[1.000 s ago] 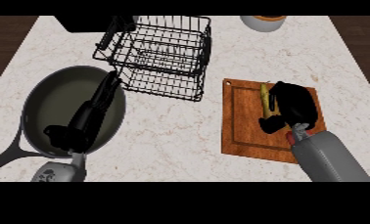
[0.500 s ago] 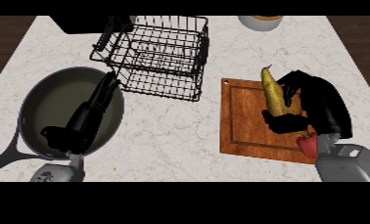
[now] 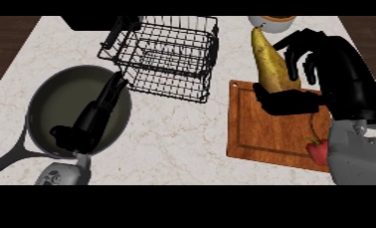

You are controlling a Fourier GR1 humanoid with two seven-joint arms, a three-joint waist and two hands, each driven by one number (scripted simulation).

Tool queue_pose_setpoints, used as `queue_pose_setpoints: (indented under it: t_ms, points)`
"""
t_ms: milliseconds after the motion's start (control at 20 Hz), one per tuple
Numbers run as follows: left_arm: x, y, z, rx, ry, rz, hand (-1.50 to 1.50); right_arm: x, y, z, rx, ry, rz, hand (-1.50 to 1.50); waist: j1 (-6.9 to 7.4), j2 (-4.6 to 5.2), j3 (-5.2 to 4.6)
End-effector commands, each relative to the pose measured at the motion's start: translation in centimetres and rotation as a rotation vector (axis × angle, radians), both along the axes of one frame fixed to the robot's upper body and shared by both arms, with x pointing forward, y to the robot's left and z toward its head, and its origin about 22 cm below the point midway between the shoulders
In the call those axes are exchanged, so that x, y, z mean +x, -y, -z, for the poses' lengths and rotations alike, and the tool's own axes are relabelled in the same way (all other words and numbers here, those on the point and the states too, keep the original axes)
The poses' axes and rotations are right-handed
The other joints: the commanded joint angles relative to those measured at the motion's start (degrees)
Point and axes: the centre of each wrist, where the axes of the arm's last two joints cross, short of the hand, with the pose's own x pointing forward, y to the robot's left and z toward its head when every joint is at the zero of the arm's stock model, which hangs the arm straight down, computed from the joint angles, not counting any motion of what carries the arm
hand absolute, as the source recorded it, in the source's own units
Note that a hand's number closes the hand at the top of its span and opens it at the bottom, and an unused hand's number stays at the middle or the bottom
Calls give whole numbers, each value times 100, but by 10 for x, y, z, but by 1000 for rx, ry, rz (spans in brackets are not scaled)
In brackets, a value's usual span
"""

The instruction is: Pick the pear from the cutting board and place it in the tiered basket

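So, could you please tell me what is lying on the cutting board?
A red pepper lies near the right forearm on the cutting board; the right hand hides part of the board.

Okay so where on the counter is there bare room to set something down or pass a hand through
Bare marble counter lies between the dark round frying pan and the wooden cutting board, below the black wire tiered basket. It is crowded at right, where the right hand holds the yellow-brown pear above the board beside a small red pepper, and at left, where the left hand is over the pan.
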Motion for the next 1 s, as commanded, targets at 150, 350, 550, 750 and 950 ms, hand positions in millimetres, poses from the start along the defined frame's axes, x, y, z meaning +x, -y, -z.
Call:
queue_pose_setpoints:
  t_ms: [150,350,550,750,950]
  points:
    - [14,-6,9,15,-92,-6,0,34,-50,-66,85,11,-9,150,54,86,-60]
    - [1,-10,9,7,-95,16,0,56,-91,-94,83,-32,-4,150,142,88,-62]
    - [-2,-6,17,27,-75,15,0,84,-112,-93,112,-56,-22,150,142,102,-59]
    - [-6,17,23,2,-80,21,0,106,-139,-91,59,-115,-57,150,194,122,-61]
    - [0,6,14,12,-75,45,0,124,-161,-75,64,-118,-26,150,275,140,-63]
